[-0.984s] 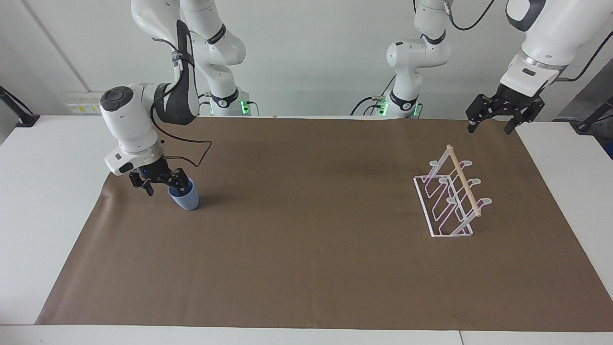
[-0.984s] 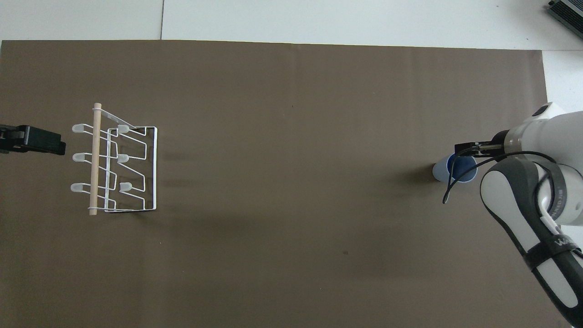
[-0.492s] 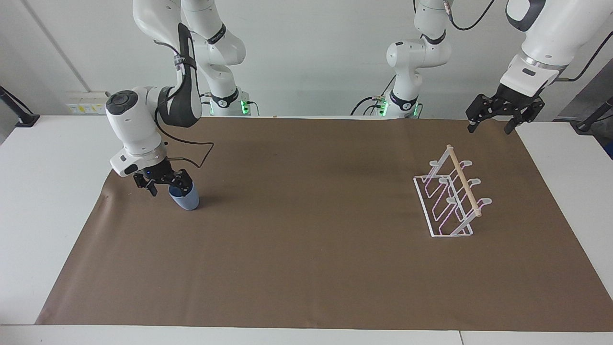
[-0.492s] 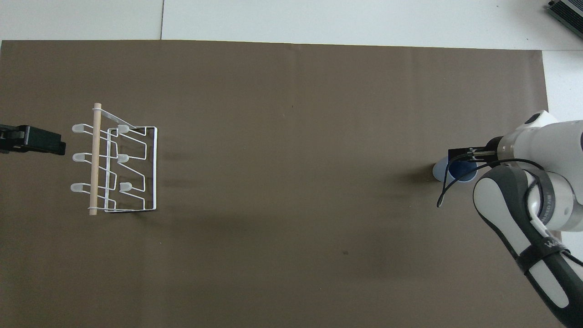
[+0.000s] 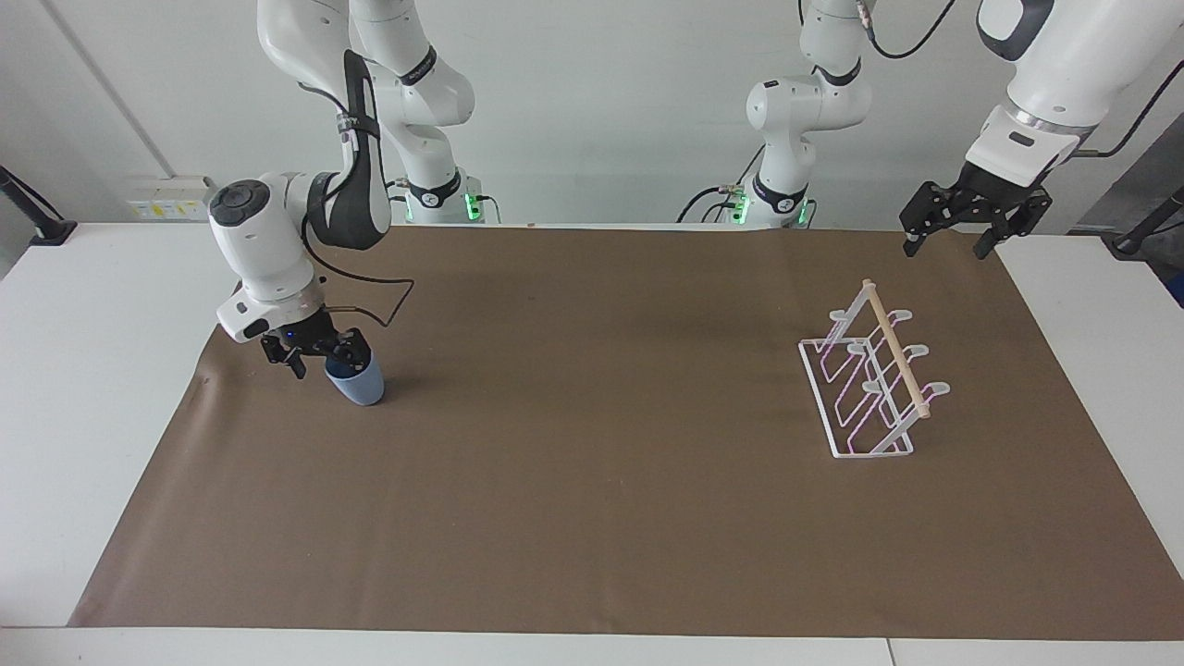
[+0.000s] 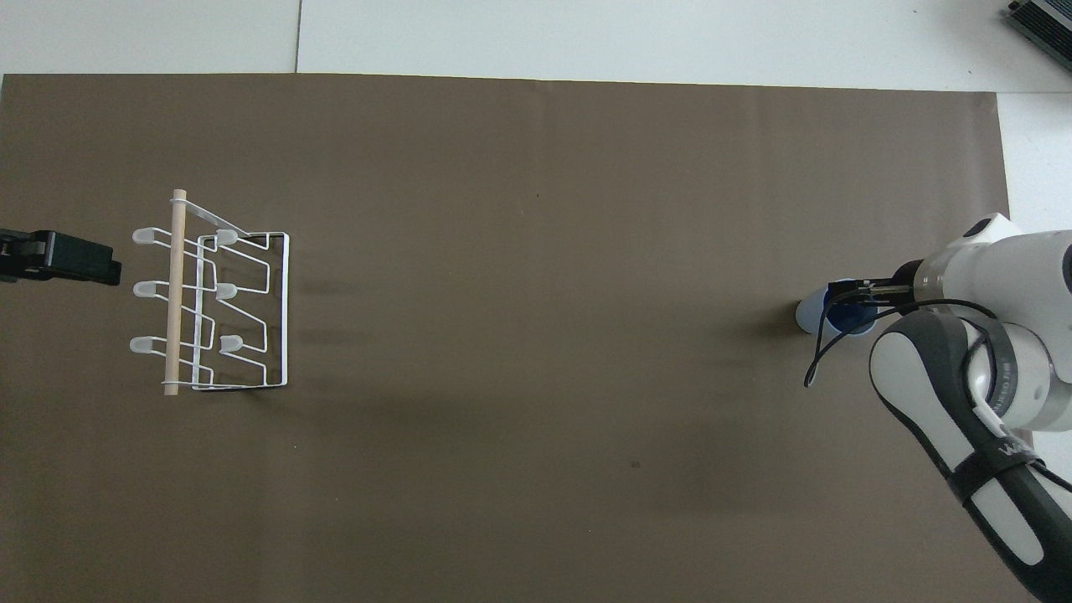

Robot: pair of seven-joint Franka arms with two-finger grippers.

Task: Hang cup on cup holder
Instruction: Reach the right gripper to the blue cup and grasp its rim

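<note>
Blue cup point(image 5: 359, 384) upright, right gripper point(image 5: 326, 353) at rim.

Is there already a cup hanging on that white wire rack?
No, the cup holder has bare prongs; the light blue cup sits at the right gripper.

Right arm bent low, wrist angled down, right hand point(image 5: 319, 356) at the light blue tapered plastic cup point(image 5: 359, 382), fingers straddling its rim. Left arm waits raised, left hand point(image 5: 953, 231) pointing down, fingers spread apart.
</note>
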